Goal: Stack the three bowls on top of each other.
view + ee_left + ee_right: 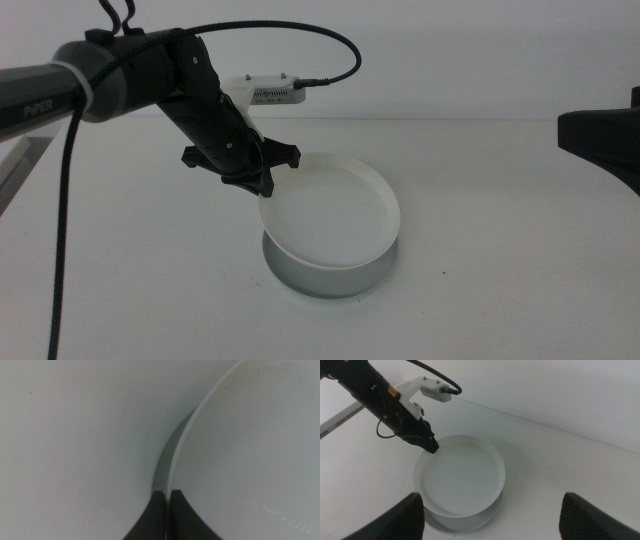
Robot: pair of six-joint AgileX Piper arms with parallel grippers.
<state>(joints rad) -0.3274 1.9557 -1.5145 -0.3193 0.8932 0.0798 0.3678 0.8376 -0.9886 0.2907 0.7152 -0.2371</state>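
A white bowl [330, 215] rests tilted on a grey bowl [325, 282] at the table's middle, its left rim lifted. My left gripper [263, 190] is shut on that left rim. In the left wrist view the jaws [167, 494] pinch the white rim [250, 450], with a sliver of the grey bowl [166, 457] below. The right wrist view shows the white bowl [460, 475], the grey bowl's edge [487, 514] and the left gripper [432, 448]. My right gripper [492, 502] is open and empty, held back above the bowls. The pale mint green bowl is out of view.
The white table [500, 280] stretches around the bowls. The right arm [600, 135] shows at the right edge of the middle view. The left arm's cable [300, 40] loops above the far side of the table.
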